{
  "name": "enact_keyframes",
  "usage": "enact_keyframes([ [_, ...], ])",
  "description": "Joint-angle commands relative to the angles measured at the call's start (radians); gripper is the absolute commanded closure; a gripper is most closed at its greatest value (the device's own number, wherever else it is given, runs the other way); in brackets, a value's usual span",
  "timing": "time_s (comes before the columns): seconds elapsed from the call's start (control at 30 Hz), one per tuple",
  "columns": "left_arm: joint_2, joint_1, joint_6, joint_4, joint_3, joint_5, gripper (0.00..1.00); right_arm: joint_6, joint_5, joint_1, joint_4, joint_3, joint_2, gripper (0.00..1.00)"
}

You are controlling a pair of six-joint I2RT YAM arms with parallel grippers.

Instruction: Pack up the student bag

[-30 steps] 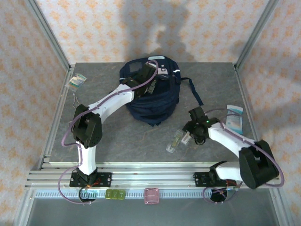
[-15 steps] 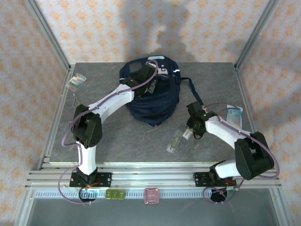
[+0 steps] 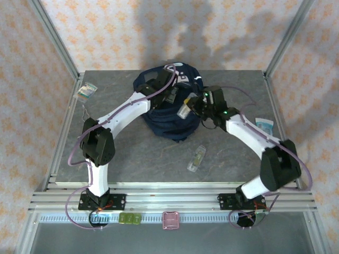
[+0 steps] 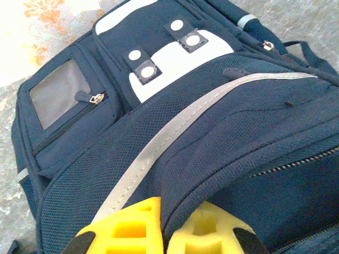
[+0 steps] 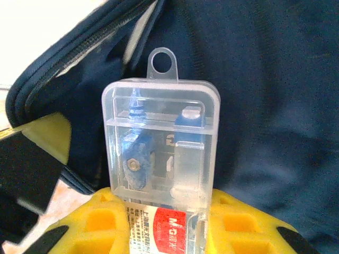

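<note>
Gripping a clear plastic case (image 5: 159, 143), the right gripper (image 5: 168, 225) hovers over the student bag (image 4: 222, 143); at its ten o'clock, the left gripper (image 4: 161, 230), fingers narrow, seemingly pinches a bag fold.

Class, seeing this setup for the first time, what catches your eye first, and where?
The navy student bag dominates the back middle of the table, with the left gripper pinching a fold of its fabric. The right gripper holds a clear plastic case with blue parts inside, up close to the bag. A second clear case lies on the table toward its near edge.
</note>
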Motion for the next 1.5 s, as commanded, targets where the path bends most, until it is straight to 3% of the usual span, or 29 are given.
enact_keyframes([
  [0.0, -0.087, 0.004, -0.063, 0.045, 0.082, 0.023, 1.0, 0.066, -0.074, 0.003, 0.121, 0.093, 0.094, 0.79],
  [0.17, -0.086, 0.004, -0.077, 0.032, 0.107, 0.041, 1.0, 0.185, -0.082, -0.001, 0.144, 0.209, 0.256, 0.74],
  [0.23, -0.087, 0.003, -0.081, 0.033, 0.11, 0.046, 1.0, 0.238, -0.112, -0.003, 0.197, 0.234, 0.304, 0.59],
  [0.3, -0.087, 0.004, -0.085, 0.03, 0.114, 0.049, 1.0, 0.261, -0.122, -0.003, 0.232, 0.24, 0.316, 0.5],
  [0.57, -0.087, 0.004, -0.088, 0.026, 0.104, 0.058, 1.0, 0.243, -0.122, -0.001, 0.34, 0.176, 0.279, 0.46],
  [0.63, -0.088, 0.004, -0.088, 0.03, 0.101, 0.055, 1.0, 0.254, -0.142, -0.001, 0.367, 0.179, 0.298, 0.47],
  [0.8, -0.088, 0.004, -0.093, 0.035, 0.094, 0.056, 1.0, 0.259, -0.164, 0.009, 0.348, 0.213, 0.348, 0.63],
  [0.87, -0.091, 0.004, -0.096, 0.045, 0.082, 0.058, 1.0, 0.274, -0.202, 0.015, 0.377, 0.214, 0.372, 0.81],
  [0.9, -0.091, 0.004, -0.096, 0.05, 0.078, 0.058, 1.0, 0.278, -0.217, 0.021, 0.38, 0.219, 0.386, 0.85],
  [0.97, -0.089, 0.004, -0.097, 0.053, 0.073, 0.056, 1.0, 0.266, -0.234, 0.028, 0.369, 0.225, 0.396, 0.83],
  [1.1, -0.09, 0.004, -0.093, 0.06, 0.055, 0.04, 1.0, 0.112, -0.19, 0.029, 0.164, 0.22, 0.305, 0.66],
  [1.27, -0.1, 0.007, -0.077, 0.071, 0.026, 0.025, 1.0, -0.078, -0.012, 0.029, -0.158, 0.11, 0.059, 0.45],
  [1.47, -0.108, 0.006, -0.076, 0.089, -0.013, 0.025, 1.0, -0.146, 0.135, 0.029, -0.484, -0.064, -0.23, 0.39],
])
